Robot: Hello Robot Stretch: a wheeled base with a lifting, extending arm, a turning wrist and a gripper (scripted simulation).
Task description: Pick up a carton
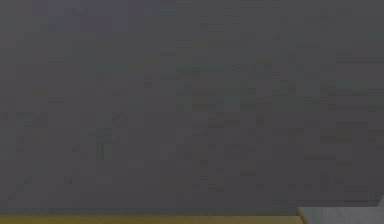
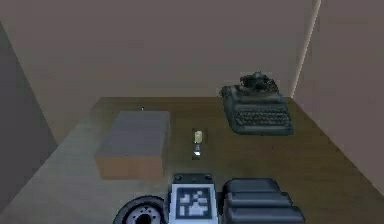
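Carton [image 2: 133, 143]: plain grey-brown box lying flat on the left of the surface [image 2: 300, 165]. A small bottle-like thing [image 2: 199, 143] stands near its right side, and a typewriter [image 2: 258, 105] sits well apart at the back. Hand [image 2: 143, 212] is low at the arm side view's bottom edge, left of the white marker [image 2: 195, 200]. The carton lies almost straight up-picture from it. I cannot tell the hand's state or load. My read: reach outward, with little sideways correction.

Bare tabletop [image 2: 300, 160] strips betw. carton [image 2: 133, 143], small upright item [image 2: 198, 143] & typewriter [image 2: 258, 105]; wall [image 2: 150, 40] close behind.
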